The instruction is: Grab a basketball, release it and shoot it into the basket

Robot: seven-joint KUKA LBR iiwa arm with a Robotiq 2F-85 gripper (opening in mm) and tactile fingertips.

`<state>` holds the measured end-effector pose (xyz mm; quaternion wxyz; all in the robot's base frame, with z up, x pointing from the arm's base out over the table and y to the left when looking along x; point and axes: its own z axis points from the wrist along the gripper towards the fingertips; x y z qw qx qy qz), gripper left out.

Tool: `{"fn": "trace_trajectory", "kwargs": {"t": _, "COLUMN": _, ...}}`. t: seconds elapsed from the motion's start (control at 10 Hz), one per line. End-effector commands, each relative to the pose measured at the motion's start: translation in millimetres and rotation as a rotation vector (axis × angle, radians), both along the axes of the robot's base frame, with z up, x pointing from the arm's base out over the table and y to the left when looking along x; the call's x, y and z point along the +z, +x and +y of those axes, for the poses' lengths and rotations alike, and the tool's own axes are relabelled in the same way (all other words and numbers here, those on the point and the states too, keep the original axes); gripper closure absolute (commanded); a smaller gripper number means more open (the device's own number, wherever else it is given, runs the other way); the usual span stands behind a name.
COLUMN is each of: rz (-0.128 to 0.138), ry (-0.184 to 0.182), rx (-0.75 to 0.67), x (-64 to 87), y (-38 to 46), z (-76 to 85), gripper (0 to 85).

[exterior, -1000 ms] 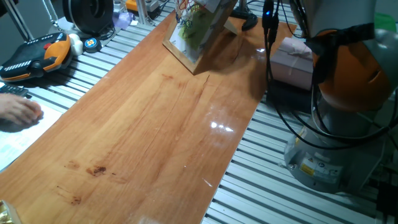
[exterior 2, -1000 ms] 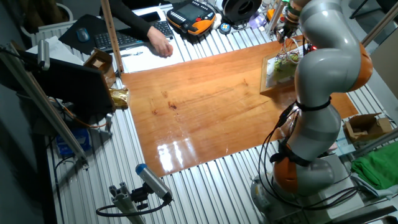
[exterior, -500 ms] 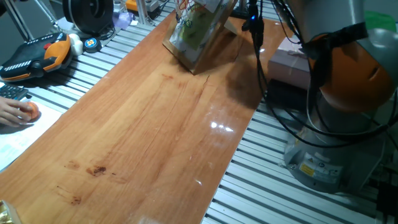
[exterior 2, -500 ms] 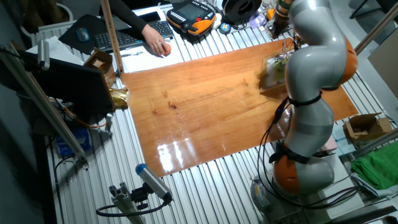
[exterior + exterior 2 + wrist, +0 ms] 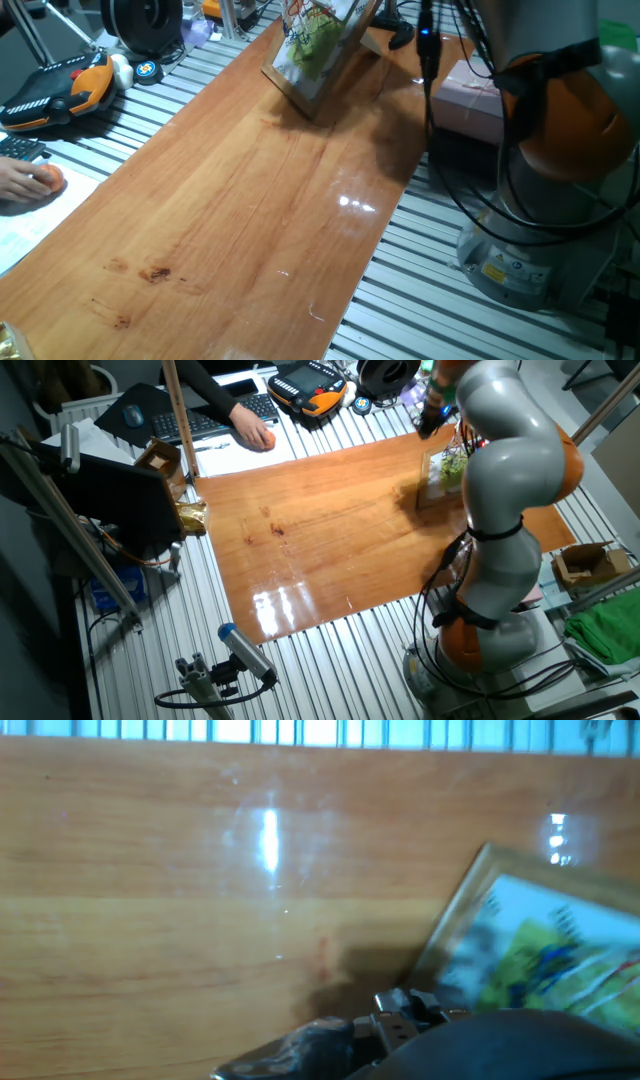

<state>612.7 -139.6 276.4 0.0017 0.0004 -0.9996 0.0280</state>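
The basketball [image 5: 47,178] is a tiny orange ball lying under a person's hand [image 5: 18,184] at the left edge, off the wooden table; in the other fixed view the basketball [image 5: 268,438] sits by the keyboard. The basket's orange-red hoop [image 5: 297,16] hangs on the tilted wood-framed board [image 5: 318,52] at the table's far end. My gripper [image 5: 429,420] hovers just beside the board [image 5: 448,470], far from the ball. The hand view shows the board [image 5: 545,955] close at the right; my fingers are a dark blur along its bottom edge, so their state is unclear.
An orange-and-black device [image 5: 62,86] lies left of the table. A keyboard [image 5: 205,420] and mouse [image 5: 134,416] are at the far side. My arm's base [image 5: 545,200], cables and a pink box [image 5: 470,95] stand at the right. A small cardboard box [image 5: 158,460] sits near the table's corner.
My arm has swung, carrying the gripper a little left beside the board. The person's hand shifted and the orange ball now shows beneath it.
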Motion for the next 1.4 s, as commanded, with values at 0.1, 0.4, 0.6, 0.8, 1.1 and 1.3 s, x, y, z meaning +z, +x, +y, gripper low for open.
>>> {"fn": "trace_trajectory", "kwargs": {"t": 0.1, "rz": -0.005, "ry": 0.005, "rx": -0.023, "x": -9.8, "y": -13.8, "z": 22.5, "gripper": 84.3}}
{"fn": "trace_trajectory", "kwargs": {"t": 0.4, "rz": -0.058, "ry": -0.002, "rx": -0.080, "x": -38.8, "y": -30.8, "z": 37.0, "gripper": 84.3}}
{"fn": "trace_trajectory", "kwargs": {"t": 0.6, "rz": -0.069, "ry": 0.008, "rx": -0.090, "x": -54.5, "y": -36.5, "z": 40.7, "gripper": 84.3}}
{"fn": "trace_trajectory", "kwargs": {"t": 0.8, "rz": -0.054, "ry": 0.042, "rx": -0.110, "x": -59.4, "y": -36.7, "z": 40.8, "gripper": 84.3}}
{"fn": "trace_trajectory", "kwargs": {"t": 1.1, "rz": -0.059, "ry": 0.029, "rx": -0.096, "x": -64.4, "y": -36.1, "z": 41.0, "gripper": 84.3}}
{"fn": "trace_trajectory", "kwargs": {"t": 1.3, "rz": -0.049, "ry": 0.043, "rx": -0.103, "x": -68.2, "y": -34.2, "z": 41.0, "gripper": 84.3}}
